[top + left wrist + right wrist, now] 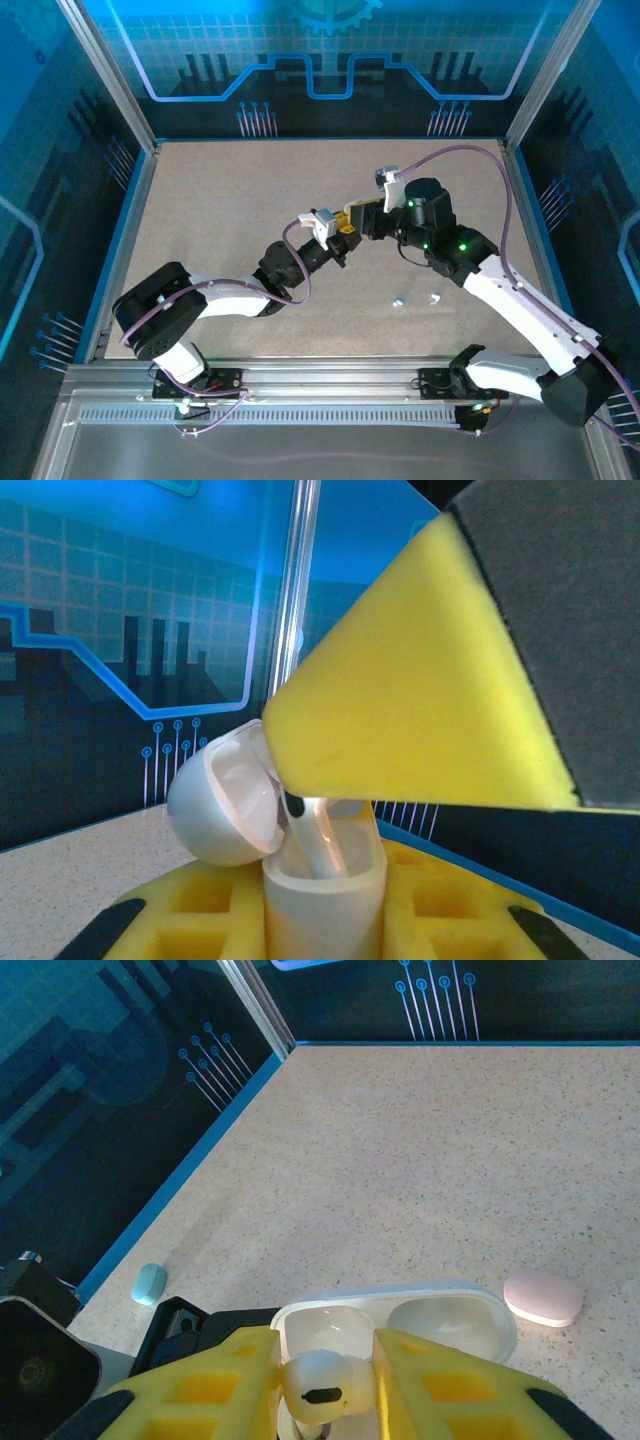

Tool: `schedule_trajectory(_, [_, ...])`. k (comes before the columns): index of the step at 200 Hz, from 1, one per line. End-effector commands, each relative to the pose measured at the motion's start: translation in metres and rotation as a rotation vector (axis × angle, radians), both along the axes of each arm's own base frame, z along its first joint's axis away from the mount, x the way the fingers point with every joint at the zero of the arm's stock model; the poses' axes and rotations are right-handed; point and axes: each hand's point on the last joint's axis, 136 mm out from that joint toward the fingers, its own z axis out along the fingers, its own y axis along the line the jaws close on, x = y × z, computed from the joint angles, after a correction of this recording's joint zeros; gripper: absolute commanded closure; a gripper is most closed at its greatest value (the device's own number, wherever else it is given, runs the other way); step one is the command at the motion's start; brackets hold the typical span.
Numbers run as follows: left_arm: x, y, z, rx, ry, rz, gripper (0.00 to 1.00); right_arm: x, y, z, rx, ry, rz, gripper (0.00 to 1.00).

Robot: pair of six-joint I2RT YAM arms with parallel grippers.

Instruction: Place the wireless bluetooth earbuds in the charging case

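White earbud (318,1388), lower centre, sits clamped in the right pincer (325,1350), stem entering the open charging case (322,915); left pincer (343,240) clamps that case; line stem with well, press gently.

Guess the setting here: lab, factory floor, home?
Probably a lab test cell: a speckled table walled by aluminium posts and blue circuit-print panels, with two arms bolted to a rail at its near edge.

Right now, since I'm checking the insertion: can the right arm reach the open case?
Likely yes: the right gripper holds a white earbud directly over the open charging case, lid folded aside, nothing between.
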Motion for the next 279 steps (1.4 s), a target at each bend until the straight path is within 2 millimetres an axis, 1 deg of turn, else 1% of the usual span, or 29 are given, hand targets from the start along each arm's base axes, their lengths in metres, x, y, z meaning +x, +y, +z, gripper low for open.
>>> schedule_trajectory(1, [-0.006, 0.006, 0.037, -0.081, -0.108, 0.014, 0.78, -0.008, 0.002, -0.006, -0.037, 0.031, 0.021, 0.68])
schedule_trajectory(73, [-0.007, 0.007, 0.036, -0.074, -0.109, 0.015, 0.78, -0.009, 0.001, 0.004, -0.018, 0.03, 0.021, 0.61])
schedule_trajectory(90, [-0.007, 0.007, 0.034, -0.068, -0.109, 0.016, 0.78, -0.011, 0.001, 0.013, 0.002, 0.022, 0.025, 0.59])
schedule_trajectory(112, [-0.008, 0.009, 0.031, -0.056, -0.11, 0.021, 0.78, -0.016, -0.003, 0.03, 0.018, -0.003, 0.024, 0.53])
schedule_trajectory(138, [-0.009, 0.011, 0.027, -0.035, -0.111, 0.03, 0.78, -0.021, -0.018, 0.051, 0.027, -0.051, -0.02, 0.47])
schedule_trajectory(155, [-0.01, 0.012, 0.026, -0.025, -0.115, 0.031, 0.78, -0.023, -0.032, 0.059, 0.021, -0.073, -0.065, 0.45])
schedule_trajectory(172, [-0.011, 0.013, 0.026, -0.017, -0.119, 0.035, 0.78, -0.024, -0.051, 0.06, -0.001, -0.077, -0.14, 0.44])
schedule_trajectory(180, [-0.011, 0.014, 0.026, -0.015, -0.121, 0.038, 0.78, -0.023, -0.062, 0.057, -0.012, -0.073, -0.188, 0.43])
schedule_trajectory(192, [-0.012, 0.015, 0.025, -0.013, -0.121, 0.038, 0.78, -0.02, -0.085, 0.045, -0.037, -0.037, -0.296, 0.43])
schedule_trajectory(203, [-0.013, 0.016, 0.024, -0.01, -0.12, 0.039, 0.78, -0.018, -0.11, 0.028, -0.057, 0.025, -0.416, 0.43])
schedule_trajectory(218, [-0.015, 0.018, 0.025, -0.009, -0.124, 0.039, 0.78, -0.021, -0.151, -0.011, -0.082, 0.178, -0.61, 0.45])
schedule_trajectory(227, [-0.015, 0.019, 0.026, -0.01, -0.126, 0.041, 0.78, -0.024, -0.169, -0.037, -0.081, 0.279, -0.691, 0.46])
schedule_trajectory(247, [-0.018, 0.022, 0.026, -0.005, -0.129, 0.044, 0.78, -0.036, -0.19, -0.098, -0.056, 0.519, -0.771, 0.45])
schedule_trajectory(264, [-0.019, 0.025, 0.027, 0.001, -0.131, 0.048, 0.78, -0.046, -0.194, -0.143, -0.045, 0.685, -0.791, 0.44])
schedule_trajectory(267, [-0.019, 0.025, 0.027, 0.002, -0.131, 0.049, 0.78, -0.047, -0.194, -0.147, -0.045, 0.702, -0.794, 0.43])
schedule_trajectory(271, [-0.02, 0.025, 0.027, 0.003, -0.132, 0.049, 0.78, -0.053, -0.195, -0.162, -0.063, 0.748, -0.802, 0.43])
schedule_trajectory(279, [-0.021, 0.026, 0.028, 0.004, -0.135, 0.049, 0.78, -0.057, -0.198, -0.178, -0.088, 0.79, -0.812, 0.43])
